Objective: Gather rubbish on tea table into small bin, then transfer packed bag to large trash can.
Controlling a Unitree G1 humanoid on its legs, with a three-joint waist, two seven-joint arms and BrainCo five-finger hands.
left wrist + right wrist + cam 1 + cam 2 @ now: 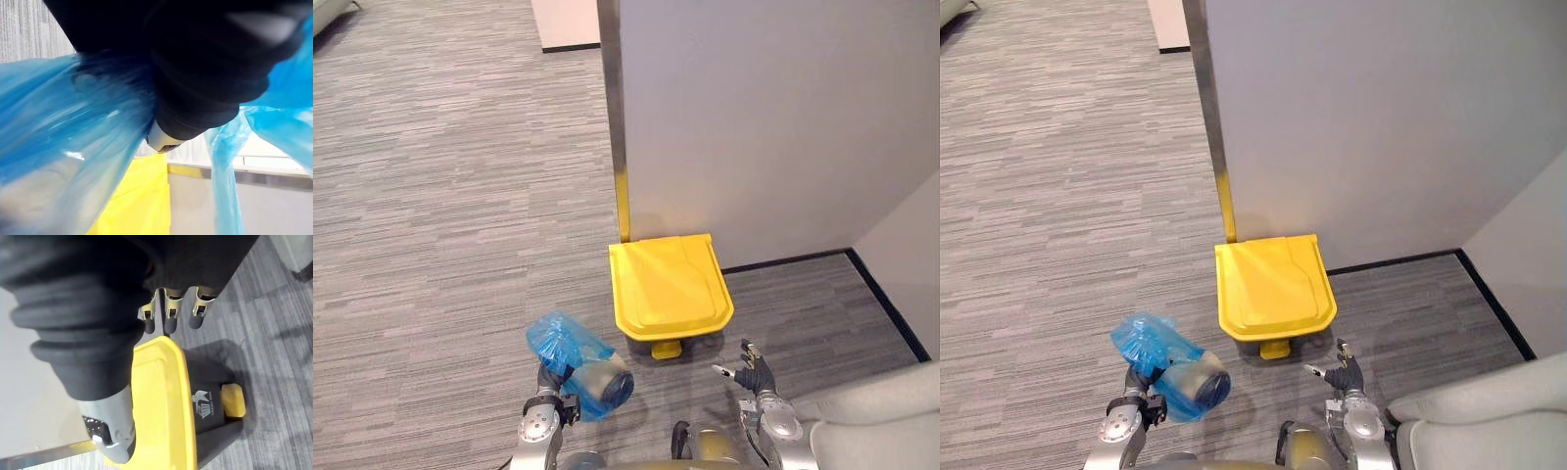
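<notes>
Head views: left hand [551, 380] clenched on blue bag [579, 362], held aloft left of trash can [672, 299]; yellow lid [1273, 279] shut; wall [754, 127] directly behind.
Left wrist: bag film drapes past hand, lid beyond.
Right wrist: right hand [168, 316] fingers straight, empty, over lid; pedal [232, 399] at can's foot.

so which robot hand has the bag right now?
The left robot hand, closed on the blue bag just left of the yellow-lidded trash can. The right robot hand is empty, fingers relaxed.
</notes>
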